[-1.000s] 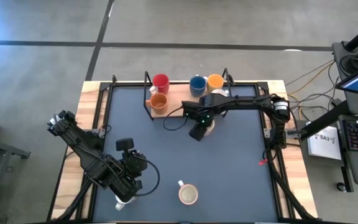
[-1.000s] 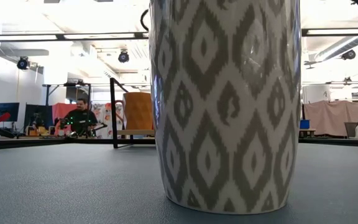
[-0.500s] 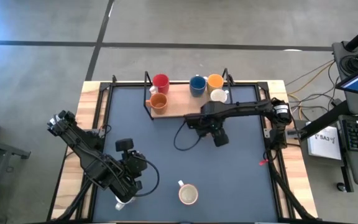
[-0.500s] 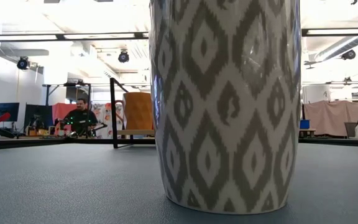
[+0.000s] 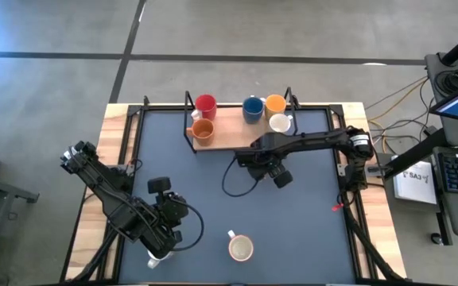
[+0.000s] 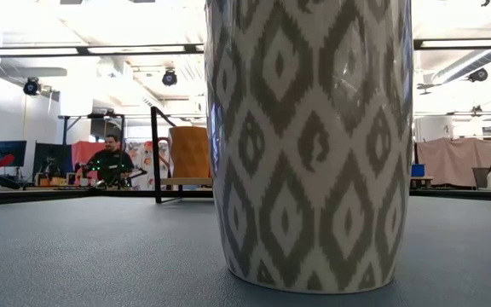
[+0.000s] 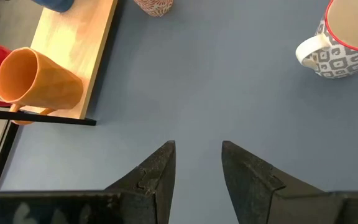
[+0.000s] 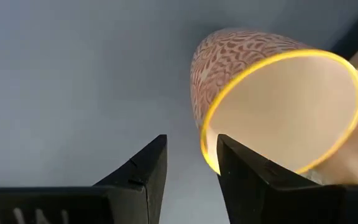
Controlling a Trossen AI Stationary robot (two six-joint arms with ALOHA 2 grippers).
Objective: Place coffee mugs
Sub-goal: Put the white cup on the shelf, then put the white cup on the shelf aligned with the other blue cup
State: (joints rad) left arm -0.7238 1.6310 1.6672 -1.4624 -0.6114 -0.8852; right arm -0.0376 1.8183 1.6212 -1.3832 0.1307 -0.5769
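Observation:
A wooden board (image 5: pixel 229 137) at the table's far side carries a red mug (image 5: pixel 206 104), an orange mug (image 5: pixel 203 131), a blue mug (image 5: pixel 252 108), a second orange mug (image 5: pixel 274 103) and a white mug (image 5: pixel 280 122). A red-patterned mug with a yellow rim (image 8: pixel 247 62) stands on the table just before the board (image 7: pixel 154 5). My right gripper (image 8: pixel 191 140) hovers open beside it, pointing down, with the mug's rim reaching in between its fingers (image 5: pixel 278 176). A grey-and-white patterned mug (image 5: pixel 241 248) stands near the front edge. My left gripper (image 7: pixel 197 144) waits open at the near left (image 5: pixel 165 234).
The grey-and-white mug (image 6: pixel 309 145) fills the low view, with an orange mug (image 6: pixel 190 152) behind it. A black frame (image 5: pixel 188 119) edges the board's left end. Something white (image 5: pixel 156 256) shows under my left arm. People sit in the room beyond.
My right gripper has gone a little toward the table's right edge, closer to the red-patterned mug, and has rolled about its own axis while still pointing down. My left arm has kept still.

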